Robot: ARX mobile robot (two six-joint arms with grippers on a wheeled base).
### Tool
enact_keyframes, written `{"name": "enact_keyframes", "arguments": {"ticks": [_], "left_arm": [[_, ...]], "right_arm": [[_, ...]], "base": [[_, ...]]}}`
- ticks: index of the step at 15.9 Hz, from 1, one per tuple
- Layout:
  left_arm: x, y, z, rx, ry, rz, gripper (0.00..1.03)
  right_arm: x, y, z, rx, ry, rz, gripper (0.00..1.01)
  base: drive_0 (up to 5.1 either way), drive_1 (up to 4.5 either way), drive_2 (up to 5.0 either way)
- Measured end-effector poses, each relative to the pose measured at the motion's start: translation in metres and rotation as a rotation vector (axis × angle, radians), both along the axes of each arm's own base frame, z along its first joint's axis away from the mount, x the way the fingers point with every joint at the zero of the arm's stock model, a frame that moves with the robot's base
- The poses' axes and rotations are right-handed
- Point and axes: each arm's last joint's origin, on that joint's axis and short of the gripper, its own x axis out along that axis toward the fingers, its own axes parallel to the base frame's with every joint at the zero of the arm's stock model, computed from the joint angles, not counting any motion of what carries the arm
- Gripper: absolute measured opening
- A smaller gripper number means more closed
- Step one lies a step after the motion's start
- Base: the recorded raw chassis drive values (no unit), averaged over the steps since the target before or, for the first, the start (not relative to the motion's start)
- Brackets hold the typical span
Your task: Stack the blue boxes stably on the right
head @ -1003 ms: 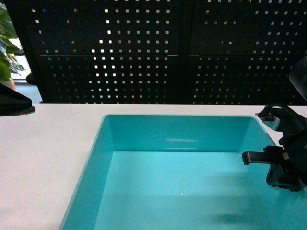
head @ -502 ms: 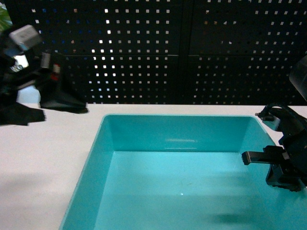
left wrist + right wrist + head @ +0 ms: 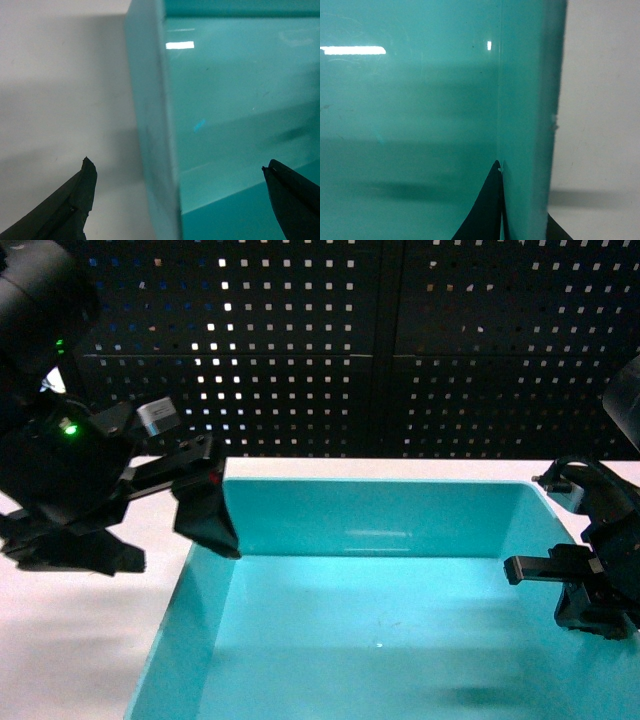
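Observation:
One blue box (image 3: 370, 525), a light turquoise open tub, fills the lower middle of the head view on the white table. My left gripper (image 3: 175, 550) is open and straddles its left wall near the far corner. In the left wrist view that wall (image 3: 150, 100) runs between the two spread fingers of the left gripper (image 3: 178, 167), touching neither. My right gripper (image 3: 588, 585) is shut on the box's right wall. The right wrist view shows that wall (image 3: 527, 100) pinched between one finger inside and one outside of the right gripper (image 3: 522, 200).
A black perforated panel (image 3: 350, 340) stands behind the white table (image 3: 70, 660). Bare tabletop shows left of the box (image 3: 60, 75) and right of it (image 3: 600, 100).
My left arm has come in from the far left and swung right and down until its open fingers straddle the box's left wall. The right gripper and the box have not moved.

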Motion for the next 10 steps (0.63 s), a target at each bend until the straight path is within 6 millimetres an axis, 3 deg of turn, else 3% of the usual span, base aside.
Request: {"name": "enact_keyframes", "arguments": {"ticks": [3,7,10], "left_arm": [[0.008,-0.013,-0.015,0.039,-0.007,-0.016,0.98],[0.009,-0.012,-0.050,0.153,0.046,-0.013,0.98],[0.010,-0.016,-0.054,0.162,0.036,-0.023,0.98]], "right_arm": [[0.000,0.000,0.000,0.001,0.000,0.000,0.02],[0.000,0.000,0.000,0.001,0.001,0.000,0.02],[0.000,0.000,0.000,0.001,0.000,0.000,0.02]], "base": [[0.0,0.00,0.0],[0.0,0.00,0.0],[0.0,0.00,0.0]]}}
